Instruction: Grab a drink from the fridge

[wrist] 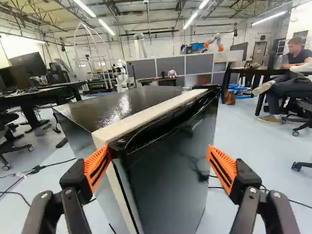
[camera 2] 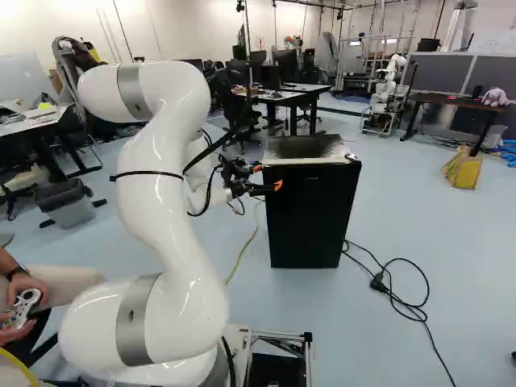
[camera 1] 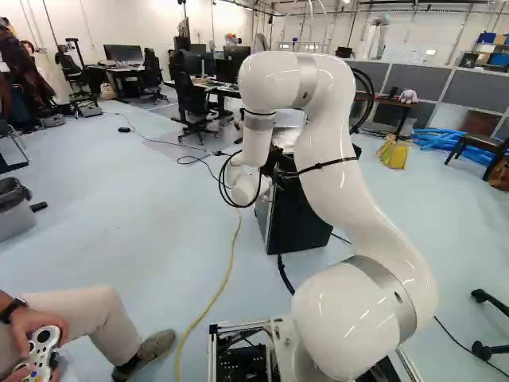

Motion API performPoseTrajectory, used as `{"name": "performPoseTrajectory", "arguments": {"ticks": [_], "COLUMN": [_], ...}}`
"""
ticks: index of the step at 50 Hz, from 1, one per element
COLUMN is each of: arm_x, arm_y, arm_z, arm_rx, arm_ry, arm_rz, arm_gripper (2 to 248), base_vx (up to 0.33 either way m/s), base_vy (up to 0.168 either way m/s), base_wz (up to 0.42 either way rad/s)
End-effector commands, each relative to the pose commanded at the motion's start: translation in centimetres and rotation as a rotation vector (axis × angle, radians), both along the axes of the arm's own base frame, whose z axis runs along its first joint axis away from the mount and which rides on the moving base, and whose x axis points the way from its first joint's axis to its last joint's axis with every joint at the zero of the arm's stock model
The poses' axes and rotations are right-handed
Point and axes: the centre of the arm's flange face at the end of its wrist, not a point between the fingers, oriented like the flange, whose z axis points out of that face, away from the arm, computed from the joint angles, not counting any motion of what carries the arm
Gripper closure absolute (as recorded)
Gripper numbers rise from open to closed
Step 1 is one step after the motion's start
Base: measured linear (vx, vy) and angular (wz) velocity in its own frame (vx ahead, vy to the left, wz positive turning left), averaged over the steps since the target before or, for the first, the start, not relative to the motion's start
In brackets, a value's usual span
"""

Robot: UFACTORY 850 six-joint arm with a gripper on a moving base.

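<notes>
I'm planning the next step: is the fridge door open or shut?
Shut: the door sits against the fridge's body, with no opening showing between them.

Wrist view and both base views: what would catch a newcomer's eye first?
The big white arm, curving up right of the middle in the left base view, likely catches the eye first. Then comes the black fridge, ahead of the open, orange-padded jaws in the wrist view.

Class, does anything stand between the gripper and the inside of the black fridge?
Yes: the door of the fridge, which looks shut, stands directly ahead of the open gripper and hides the inside. Nothing else visible stands between gripper and door.
</notes>
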Motion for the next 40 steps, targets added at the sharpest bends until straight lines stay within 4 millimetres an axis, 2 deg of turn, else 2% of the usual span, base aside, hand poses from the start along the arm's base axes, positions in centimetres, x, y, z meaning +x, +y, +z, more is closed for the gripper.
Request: {"name": "performPoseTrajectory", "arguments": {"ticks": [40], "arm_x": [-1.1], "arm_y": [-0.3], "arm_z": [0.1], "arm_rx": [0.001], "arm_ry": [0.011], "arm_rz": [-0.036], "arm_gripper": [3], "base_vx": [0.0], "base_vy": [0.0], "base_wz": [0.0]}}
